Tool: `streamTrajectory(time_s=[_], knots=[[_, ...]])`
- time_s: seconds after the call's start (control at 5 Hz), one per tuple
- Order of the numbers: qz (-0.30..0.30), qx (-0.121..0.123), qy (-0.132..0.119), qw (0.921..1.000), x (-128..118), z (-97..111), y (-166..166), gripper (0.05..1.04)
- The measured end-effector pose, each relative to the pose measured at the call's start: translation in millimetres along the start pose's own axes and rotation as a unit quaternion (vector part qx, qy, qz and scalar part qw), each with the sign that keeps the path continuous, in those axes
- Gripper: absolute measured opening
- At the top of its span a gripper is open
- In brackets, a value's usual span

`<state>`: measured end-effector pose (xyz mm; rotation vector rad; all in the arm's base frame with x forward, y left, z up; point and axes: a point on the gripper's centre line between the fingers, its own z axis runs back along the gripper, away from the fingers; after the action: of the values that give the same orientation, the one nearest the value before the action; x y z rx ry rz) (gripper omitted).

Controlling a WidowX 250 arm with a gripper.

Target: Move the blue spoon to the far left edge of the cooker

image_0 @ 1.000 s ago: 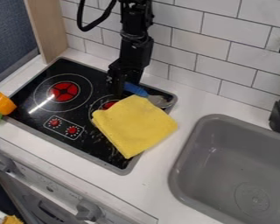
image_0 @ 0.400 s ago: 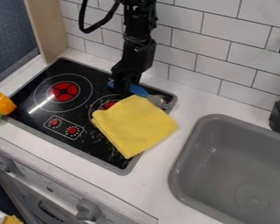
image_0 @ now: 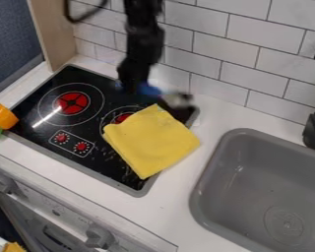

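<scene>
Task partly done. The spoon is gripped; the hand is clamped on its blue handle, and the spoon appears raised off the cooker, though by how little or much cannot be told from this angle. Left to do: carriage to the far left edge, lowering, release. Position: spoon and hand are over the back of the cooker, right of its middle, near the tiled wall; the target edge lies well apart, beyond the left burner. Spoon relative to hand: the handle crosses at the hand's lower end, with a little blue on its left side and more on its right. The bowl points right, towards the cooker's back right corner. The cloth lies just in front, over part of the cooker and its right rim. Judgement: the next move calls for a level carry leftward, then a gentle set-down near the left rim. Possible fault: the grip is off the bowl, so the spoon may swing or tip. An orange object sits at the left rim's front corner and could foul a placement made there.
</scene>
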<state>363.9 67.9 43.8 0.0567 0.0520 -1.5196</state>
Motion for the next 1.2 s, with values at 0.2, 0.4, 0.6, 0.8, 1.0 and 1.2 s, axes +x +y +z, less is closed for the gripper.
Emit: streamTrajectory(time_s=[0.2, 0.4, 0.6, 0.8, 1.0, 1.2], knots=[[0.127, 0.022, 0.02, 0.9915, -29.1, 22.4, -11.4, 0.405], [0.253, 0.039, 0.049, 0.9654, -61.4, 31.4, -25.2, 0.405], [0.374, 0.041, 0.058, 0.9247, -93.4, 29.6, -39.2, 0.405], [0.481, 0.028, 0.062, 0.8742, -123.6, 18.0, -53.0, 0.405], [0.561, 0.003, 0.094, 0.8227, -139.5, -0.5, -53.7, 0.405], [0.572, -0.013, 0.102, 0.8135, -154.5, -15.1, -53.0, 0.405]])
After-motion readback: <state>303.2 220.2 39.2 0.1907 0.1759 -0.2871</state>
